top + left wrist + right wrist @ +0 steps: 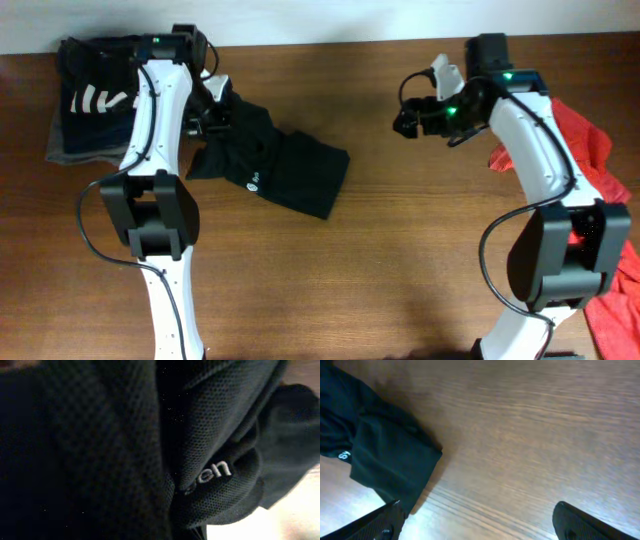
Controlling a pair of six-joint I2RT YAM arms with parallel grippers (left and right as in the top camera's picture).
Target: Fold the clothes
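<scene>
Black garment (290,170) under outstretched left arm (150,100)

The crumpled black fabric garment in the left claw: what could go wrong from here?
1. The left gripper seems shut on a bunched wad of the crumpled black fabric garment, so lifting may drag several layers at once and tangle it further.
2. The right gripper hangs open over the bare wooden table, apart from the cloth, so a one-sided pull could leave it lopsided.

Robot lab: 2 arms (160,110) at a wooden table (400,260).
</scene>
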